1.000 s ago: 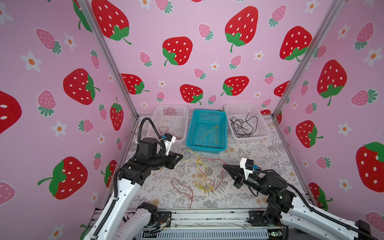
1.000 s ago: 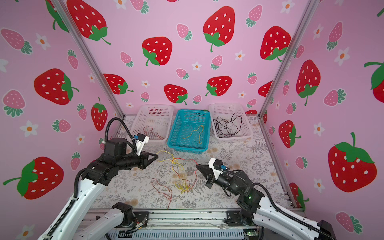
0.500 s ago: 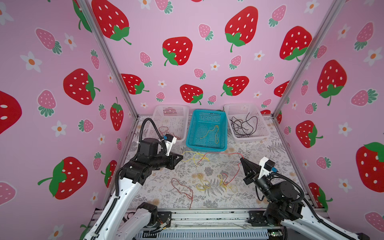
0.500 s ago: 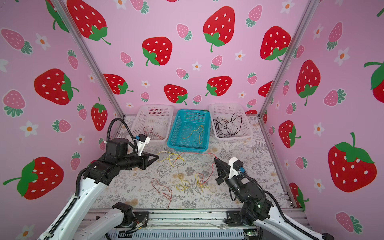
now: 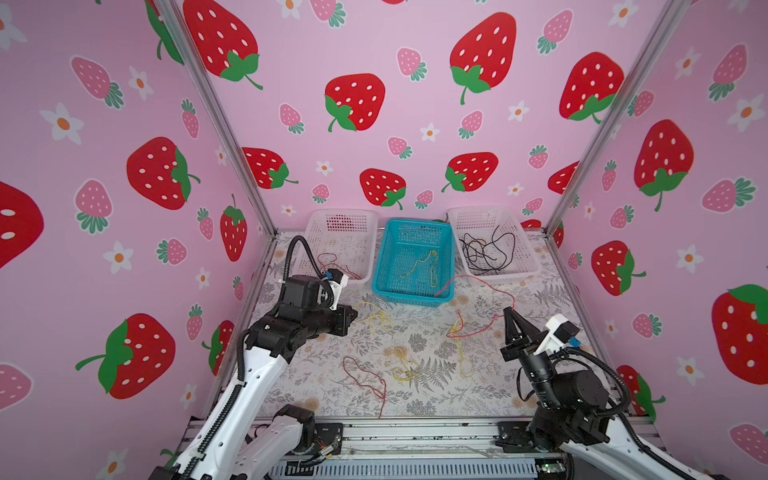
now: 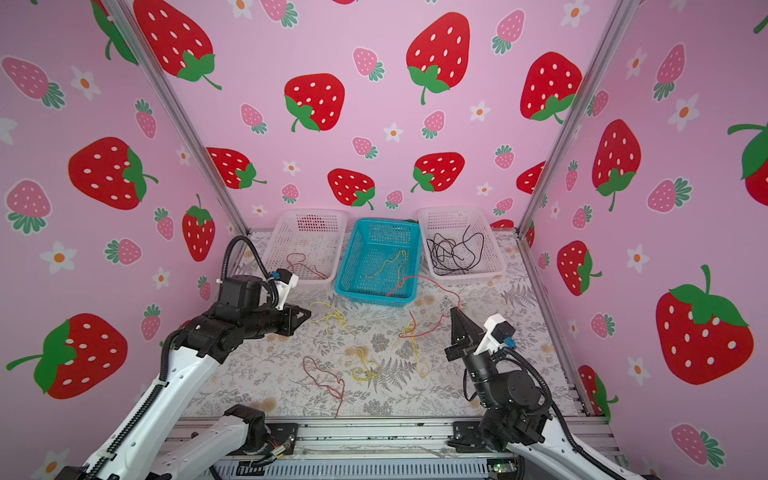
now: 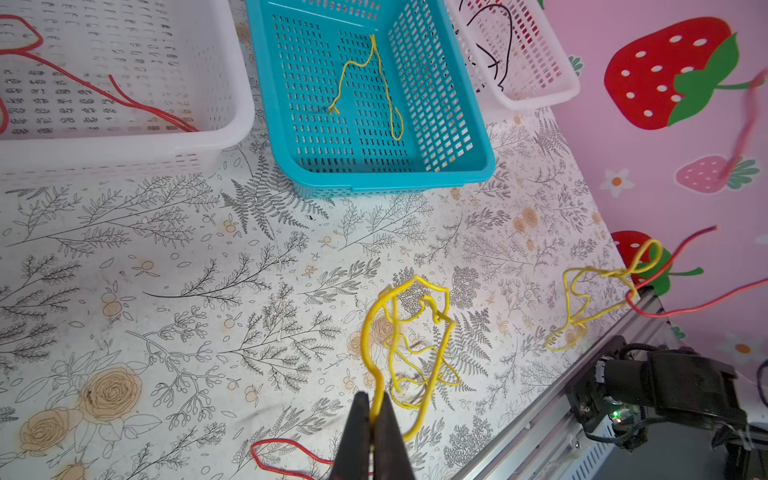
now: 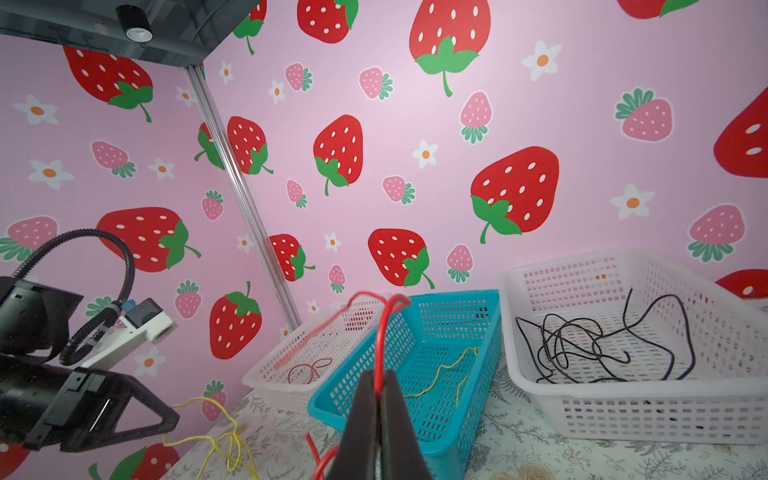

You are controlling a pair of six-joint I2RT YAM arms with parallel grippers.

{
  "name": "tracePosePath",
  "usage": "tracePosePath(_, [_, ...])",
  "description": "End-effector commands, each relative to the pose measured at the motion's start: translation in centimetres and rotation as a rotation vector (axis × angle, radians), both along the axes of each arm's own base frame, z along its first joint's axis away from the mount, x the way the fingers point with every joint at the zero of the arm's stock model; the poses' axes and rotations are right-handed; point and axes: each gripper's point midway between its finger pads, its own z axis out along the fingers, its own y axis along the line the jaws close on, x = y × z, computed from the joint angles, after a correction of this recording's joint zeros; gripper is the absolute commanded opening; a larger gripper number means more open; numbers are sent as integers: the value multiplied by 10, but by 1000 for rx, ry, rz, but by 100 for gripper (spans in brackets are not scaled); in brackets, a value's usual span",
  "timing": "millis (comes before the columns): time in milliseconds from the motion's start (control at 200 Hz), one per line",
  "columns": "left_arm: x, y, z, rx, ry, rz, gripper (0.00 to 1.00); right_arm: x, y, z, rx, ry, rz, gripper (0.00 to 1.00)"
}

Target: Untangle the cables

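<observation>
Left of the blue basket point(image 5: 409, 296), the left claw point(image 5: 353, 314) is pinched shut on a yellow cable point(image 5: 374, 319), a loose kinked clump lying just before the basket's left front corner. In front of the basket lie a red loop point(image 5: 365, 378) and a small yellow curl point(image 5: 403, 365), apart from each other. Off the basket's right front, the right claw point(image 5: 510, 316) is clamped on a red cable point(image 8: 378, 353), which arcs over to the basket's right front corner. Lower down it crosses another yellow strand point(image 5: 458, 345).

I judge the red should be drawn up and away slowly, so the strand slips off rather than drags. The left clump should be kept low and clear. All are thin wires that hold their bends.
</observation>
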Motion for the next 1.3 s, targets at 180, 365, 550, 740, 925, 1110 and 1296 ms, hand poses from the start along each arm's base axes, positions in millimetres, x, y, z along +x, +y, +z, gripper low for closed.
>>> tracePosePath(180, [56,-14,63,-99,-174,41,0,-2,8,-1,17,-7,41,0])
tracePosePath(365, [100,-29,73,-124,-182,36,0,-2,9,-1,18,-7,46,0])
tracePosePath(550, [142,-50,64,-124,-139,18,0,-4,9,2,24,-13,59,0])
tracePosePath(740, [168,-77,49,-95,-109,-21,0,-5,7,5,25,-16,54,0])
tracePosePath(925, [189,-96,29,-61,-70,-33,0,-6,6,7,27,-19,58,0])
tracePosePath(1110, [199,-111,13,-9,-46,-49,5,-7,4,7,33,-17,58,0])
tracePosePath(1296, [206,-118,3,2,-25,-51,16,-8,2,8,37,-19,58,0])
